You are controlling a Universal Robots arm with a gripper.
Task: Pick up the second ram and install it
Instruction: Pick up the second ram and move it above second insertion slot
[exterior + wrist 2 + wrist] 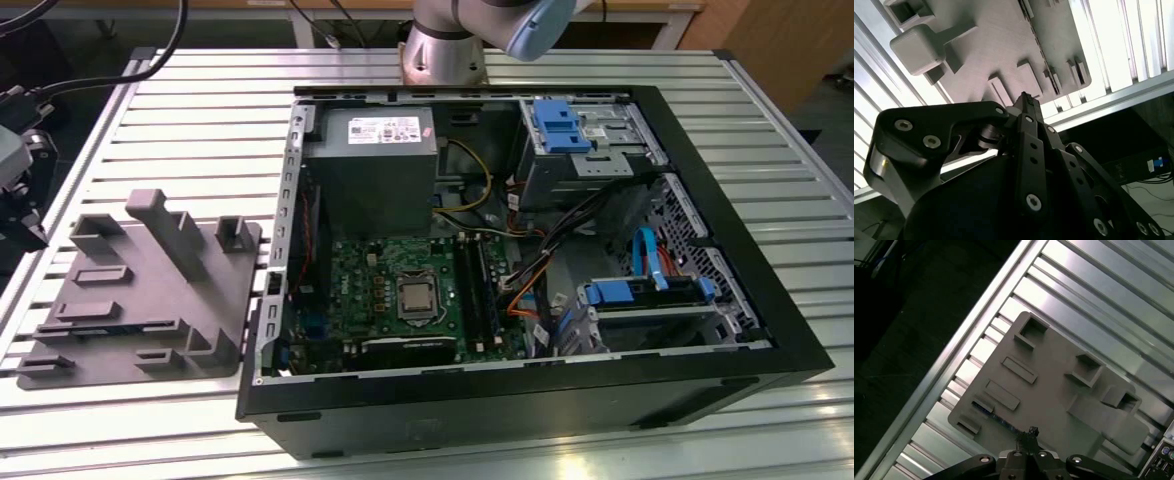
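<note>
The bench [160, 90] is the biggest thing, made of long shiny metal slats. The open computer case [534, 400] lies on it, well away from the fingers. The arm [454, 40] stands behind the case, and the top of the exterior view cuts most of it off.

The grey tray [1054, 390] lies flat on the bench, right under the gripper [1030, 432]. The gripper hangs over the tray's edge and does not touch it. Its black body hides part of the tray in both wrist views.

The fingers [1026, 125] are pressed together into one thin tip, with nothing between them.

The second ram [996, 417] is the smallest thing. It sits in a thin slot of the tray, just beside the fingertips and lower than them. Only a thin dark-blue line of it shows. The rest is sunk in the slot, and the end nearest the fingers slips behind the gripper. Its chips and label are too hard to make out.
</note>
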